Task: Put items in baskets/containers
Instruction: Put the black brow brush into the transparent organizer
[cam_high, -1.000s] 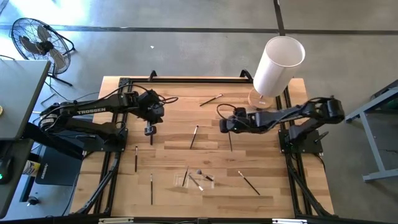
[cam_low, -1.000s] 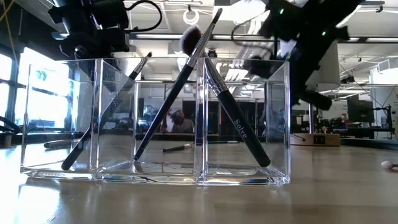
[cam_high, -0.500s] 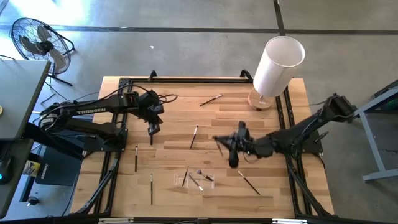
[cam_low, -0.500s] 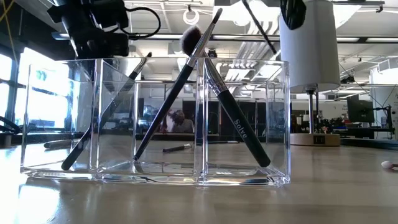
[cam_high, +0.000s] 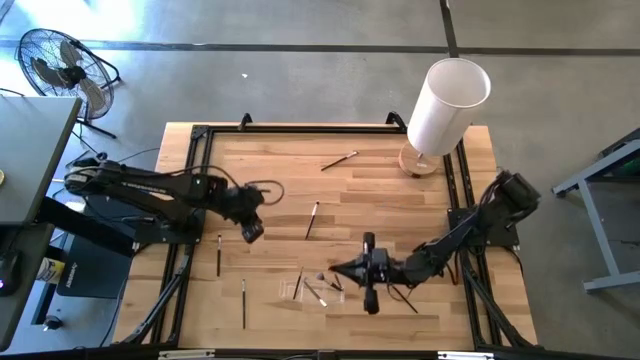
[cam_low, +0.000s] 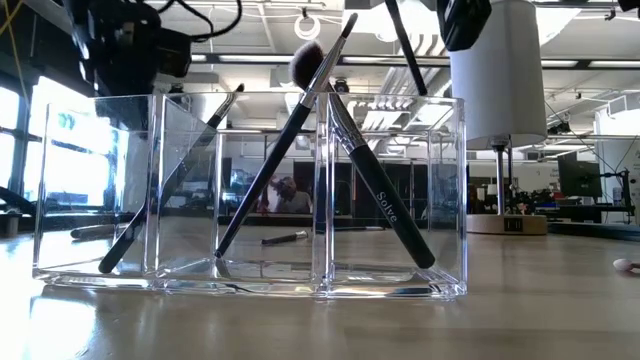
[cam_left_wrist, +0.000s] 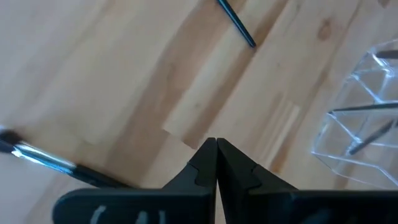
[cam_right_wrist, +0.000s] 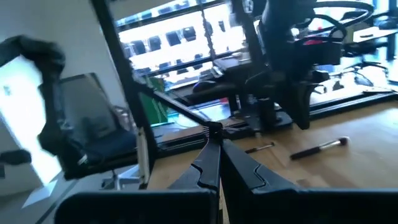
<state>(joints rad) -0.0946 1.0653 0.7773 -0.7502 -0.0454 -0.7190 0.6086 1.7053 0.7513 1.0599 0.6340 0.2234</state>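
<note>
1. I am looking at the right gripper (cam_high: 337, 268) from above: it is hanging over the near part of the table (cam_high: 430, 300), just beside the clear holder (cam_high: 318, 287). Its jaws are pressed together on a thin dark brush (cam_right_wrist: 177, 109), which is crossing the fingertips at a slant in the right wrist view.
2. In the low view the same brush (cam_low: 405, 45) is standing tilted above the right compartment of the holder (cam_low: 250, 190), apart from it.
3. The left gripper (cam_high: 251, 232) is hovering low over the left half of the table, and its jaws are fully together, with nothing between them in the left wrist view (cam_left_wrist: 216, 144).
4. The holder is carrying three brushes leaning inside it, one in each compartment.
5. Other brushes are lying on the wood: one (cam_high: 339, 160) near the far edge, one (cam_high: 312, 219) in the middle, two (cam_high: 219, 254) (cam_high: 243, 301) near the left edge, one (cam_high: 400, 293) under the right arm.
6. A tall white cylinder (cam_high: 446, 102) is standing at the far right corner.
</note>
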